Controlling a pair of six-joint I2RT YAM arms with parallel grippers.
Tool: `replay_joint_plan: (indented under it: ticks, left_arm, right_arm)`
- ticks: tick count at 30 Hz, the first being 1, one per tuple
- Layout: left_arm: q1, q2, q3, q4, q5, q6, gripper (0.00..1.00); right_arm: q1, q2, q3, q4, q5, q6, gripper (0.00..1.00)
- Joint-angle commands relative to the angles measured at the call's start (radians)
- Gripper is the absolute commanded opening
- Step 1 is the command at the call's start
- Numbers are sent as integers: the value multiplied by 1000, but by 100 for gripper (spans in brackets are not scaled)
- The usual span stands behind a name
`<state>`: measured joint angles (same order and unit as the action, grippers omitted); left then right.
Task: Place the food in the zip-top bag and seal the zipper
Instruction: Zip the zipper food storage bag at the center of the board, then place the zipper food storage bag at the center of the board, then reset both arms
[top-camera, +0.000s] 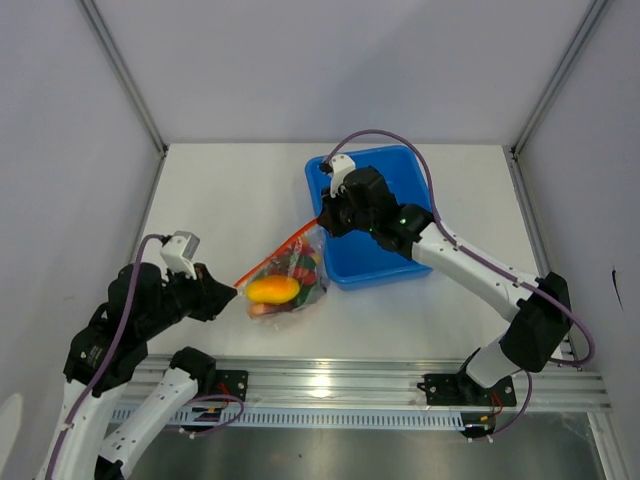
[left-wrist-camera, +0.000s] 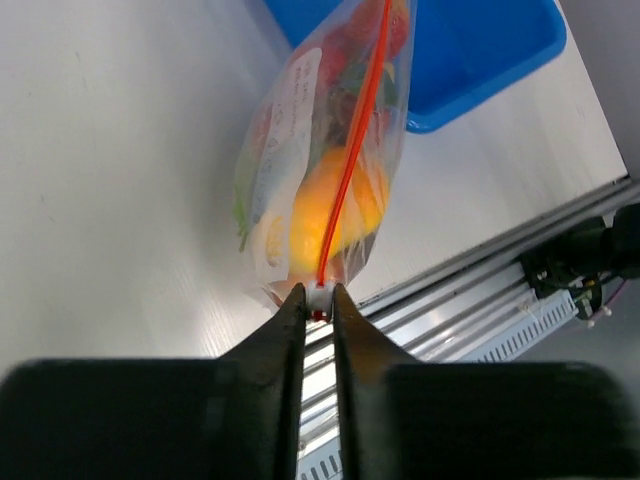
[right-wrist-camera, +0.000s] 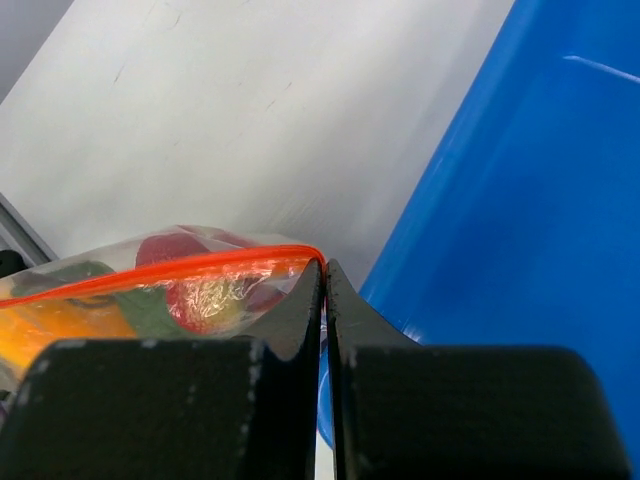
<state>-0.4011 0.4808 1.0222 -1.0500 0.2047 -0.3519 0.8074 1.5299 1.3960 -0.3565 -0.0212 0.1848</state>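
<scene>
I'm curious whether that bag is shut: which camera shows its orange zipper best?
Left wrist: the zipper runs lengthwise up the bag, close and sharp. Right wrist shows only one end; top view, a thin short line.

Middle's blocked, back-left is wide open

We see the zip-top bag (top-camera: 285, 280) stretched between the left gripper (top-camera: 234, 289) and the right gripper (top-camera: 321, 217), cutting diagonally across the middle of the table (top-camera: 220, 195), with the blue bin (top-camera: 385, 275) right behind its far end. We'd have room over the bare back left, or right of the bin.
</scene>
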Motion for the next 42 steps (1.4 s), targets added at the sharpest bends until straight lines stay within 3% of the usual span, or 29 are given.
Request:
replay_joint_plan:
  ticks: [1, 2, 3, 5, 6, 7, 9, 12, 17, 20, 23, 24, 25, 29, 30, 36, 42]
  left_arm:
    - [-1, -33, -5, 18, -109, -67, 22]
    - [1, -33, -10, 31, -131, -68, 35]
    - [1, -30, -29, 47, -158, -74, 54]
    - [1, -33, -39, 73, -230, -81, 65]
    - [1, -37, -46, 103, -261, -82, 91]
    - [1, -51, -37, 111, -295, -79, 99]
    - [1, -65, -10, 117, -407, -64, 100]
    - [1, -93, 15, 169, -416, -45, 100]
    - [1, -47, 16, 223, -259, -33, 100]
    - [1, -33, -26, 249, -144, -48, 100]
    - [-1, -44, -54, 289, -73, -71, 99]
    - [-1, -51, -80, 307, -59, -79, 100]
    - [1, -51, -86, 311, -44, -84, 99]
    - [-1, -54, -109, 317, -28, -96, 100]
    - [1, -56, -117, 326, -24, -99, 99]
    - [1, -53, -163, 381, 31, -139, 100]
    - [1, -19, -211, 478, 103, -189, 99]
  right_arm:
    - [-30, 27, 73, 37, 43, -4, 0]
    - [-27, 53, 86, 31, 34, 4, 0]
    - [-25, 68, 107, 31, 33, 7, 0]
    - [-20, 123, 135, 28, -6, 15, 0]
    - [-20, 143, 165, 27, -28, 19, 0]
    - [-20, 166, 188, 21, -37, 21, 0]
    - [-22, 237, 237, 1, -52, 24, 0]
    - [-25, 353, 365, -25, -77, 21, 0]
    - [-50, 588, 662, -114, -128, 27, 0]
    - [-56, 690, 744, -133, -135, 28, 0]
    - [-62, 753, 822, -157, -129, 30, 21]
    - [-63, 765, 857, -170, -119, 27, 41]
    - [-63, 773, 865, -185, -105, 22, 50]
    - [-66, 736, 856, -222, -30, -7, 77]
    - [-66, 719, 835, -228, 4, -10, 99]
    - [-53, 477, 664, -229, 84, -25, 99]
    - [-14, 202, 365, -246, 268, 1, 99]
